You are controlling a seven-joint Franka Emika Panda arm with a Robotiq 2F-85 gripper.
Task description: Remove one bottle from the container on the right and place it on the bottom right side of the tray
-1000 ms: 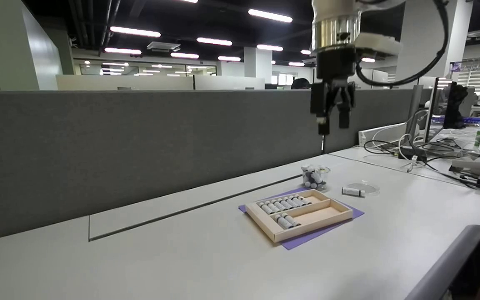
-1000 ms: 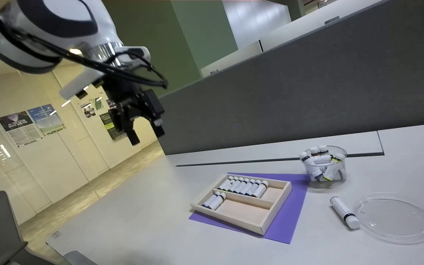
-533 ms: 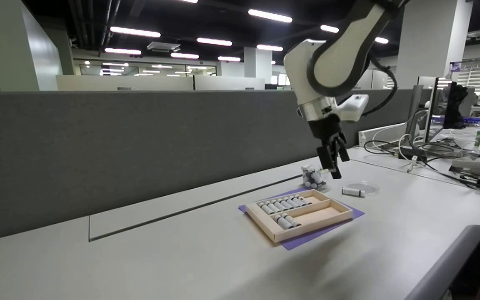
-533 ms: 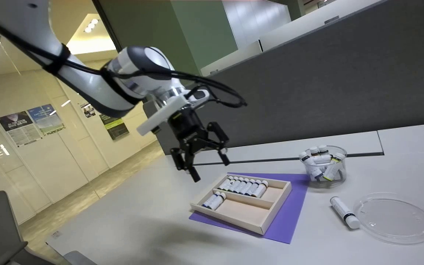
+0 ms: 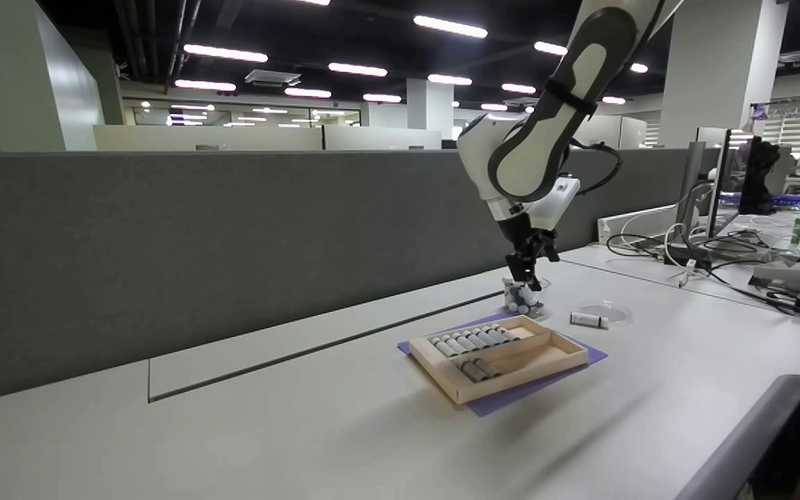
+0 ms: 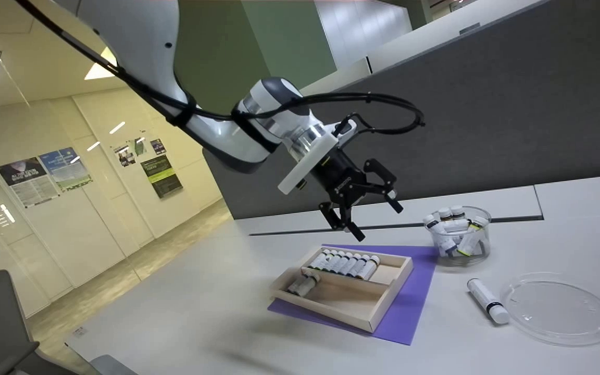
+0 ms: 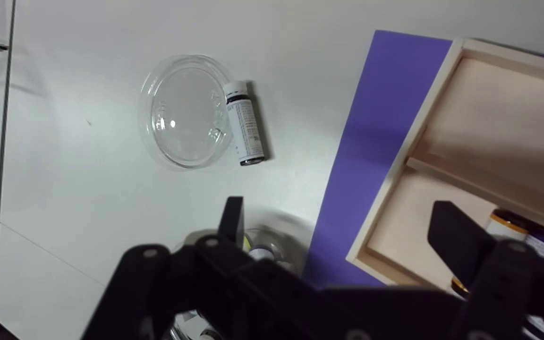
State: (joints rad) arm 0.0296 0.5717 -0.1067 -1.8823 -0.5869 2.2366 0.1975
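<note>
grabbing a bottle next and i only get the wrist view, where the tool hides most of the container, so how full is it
Observer: Well filled. In an exterior view, bottles are heaped to about the top of the container.
Operator: ok and is the tool touching it
Observer: No, in an exterior view open space shows between the two.
Operator: last one, the tray runs out of my frame, what's past the edge in the compartment that looks bare to me
Observer: Two bottles lie side by side in it, at the end away from the container.
</note>
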